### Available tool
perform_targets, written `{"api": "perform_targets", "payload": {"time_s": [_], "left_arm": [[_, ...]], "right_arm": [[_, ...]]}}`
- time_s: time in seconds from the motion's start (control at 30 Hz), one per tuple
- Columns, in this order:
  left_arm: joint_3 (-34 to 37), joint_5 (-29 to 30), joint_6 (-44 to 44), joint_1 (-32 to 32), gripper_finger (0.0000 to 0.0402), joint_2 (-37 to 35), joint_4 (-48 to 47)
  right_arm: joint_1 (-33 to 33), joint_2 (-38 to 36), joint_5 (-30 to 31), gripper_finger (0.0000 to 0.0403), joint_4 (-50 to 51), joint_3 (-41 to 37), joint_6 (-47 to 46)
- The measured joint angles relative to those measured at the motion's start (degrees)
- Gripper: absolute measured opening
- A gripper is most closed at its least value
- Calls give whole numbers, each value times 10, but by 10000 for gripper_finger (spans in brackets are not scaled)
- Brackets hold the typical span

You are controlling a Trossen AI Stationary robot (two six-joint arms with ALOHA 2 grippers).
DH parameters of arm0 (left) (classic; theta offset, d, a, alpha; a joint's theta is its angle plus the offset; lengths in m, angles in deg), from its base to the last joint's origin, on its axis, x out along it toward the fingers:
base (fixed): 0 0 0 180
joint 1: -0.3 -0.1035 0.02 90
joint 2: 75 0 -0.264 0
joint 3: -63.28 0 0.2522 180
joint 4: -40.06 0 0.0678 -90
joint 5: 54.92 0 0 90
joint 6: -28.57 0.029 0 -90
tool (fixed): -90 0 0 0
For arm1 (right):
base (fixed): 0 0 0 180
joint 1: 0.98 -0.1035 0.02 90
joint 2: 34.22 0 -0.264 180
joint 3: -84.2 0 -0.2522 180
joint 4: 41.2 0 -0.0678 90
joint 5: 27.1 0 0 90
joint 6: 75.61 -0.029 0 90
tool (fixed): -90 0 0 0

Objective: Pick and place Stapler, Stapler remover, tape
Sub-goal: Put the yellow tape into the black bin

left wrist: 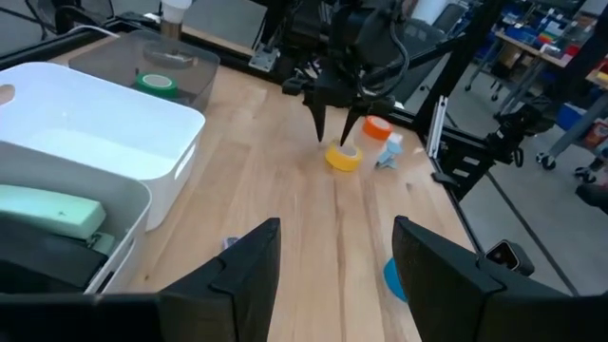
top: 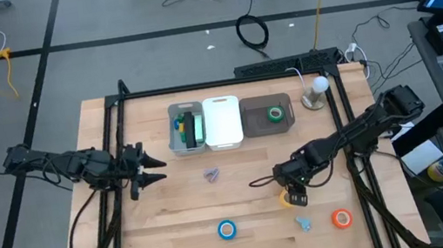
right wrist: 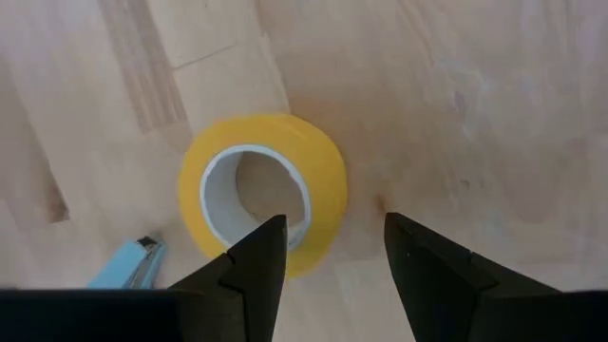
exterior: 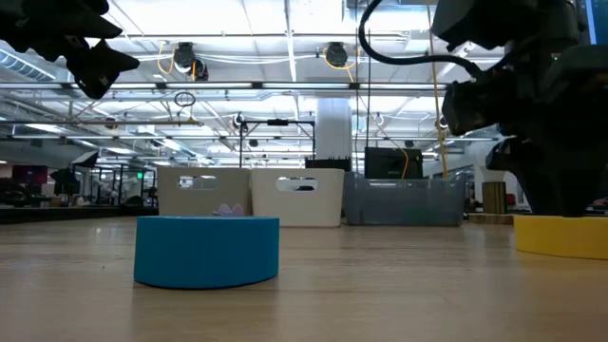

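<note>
Right wrist view: right gripper (right wrist: 328, 256) spread above glossy yellow tape ring (right wrist: 264, 190), wood-grain table (right wrist: 456, 95)

Green ring-shaped tape roll (top: 275, 114): flat inside the grey bin, at 12 o'clock of the table.
Yellow ring-shaped tape roll (right wrist: 263, 193): flat on the wood, pale core upward, at 4 o'clock from table centre.
Blue ring-shaped tape roll (top: 227, 229): flat, at 6 o'clock near the front edge.
Orange ring-shaped tape roll (top: 341, 219): flat, at 5 o'clock, front right.
Small light-blue stapler remover (top: 304, 222): lying between the blue and orange rolls.
Small lilac-grey stapler remover (top: 211, 175): near table centre.
Green stapler (top: 191, 128): inside the left grey bin, at 11 o'clock.
</note>
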State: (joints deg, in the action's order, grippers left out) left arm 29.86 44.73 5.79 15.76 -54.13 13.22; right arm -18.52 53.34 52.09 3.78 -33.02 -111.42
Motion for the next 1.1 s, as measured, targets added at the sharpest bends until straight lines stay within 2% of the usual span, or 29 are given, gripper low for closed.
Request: {"api": "perform_targets", "payload": {"time_s": [0.2,0.43,0.57,0.83,1.1], "left_arm": [[0,5,-4,0,202,0,-2],[0,9,-5,0,202,0,-2],[0,9,-7,0,202,0,-3],[0,9,-7,0,202,0,-3],[0,9,-6,0,202,0,-6]], "right_arm": [[0,1,0,172,-49,-30,-9],[0,3,12,164,-55,-48,-31],[0,3,19,132,-68,-49,-34],[11,-2,27,32,-92,-43,-37],[68,-101,2,32,-126,-15,-38]]}}
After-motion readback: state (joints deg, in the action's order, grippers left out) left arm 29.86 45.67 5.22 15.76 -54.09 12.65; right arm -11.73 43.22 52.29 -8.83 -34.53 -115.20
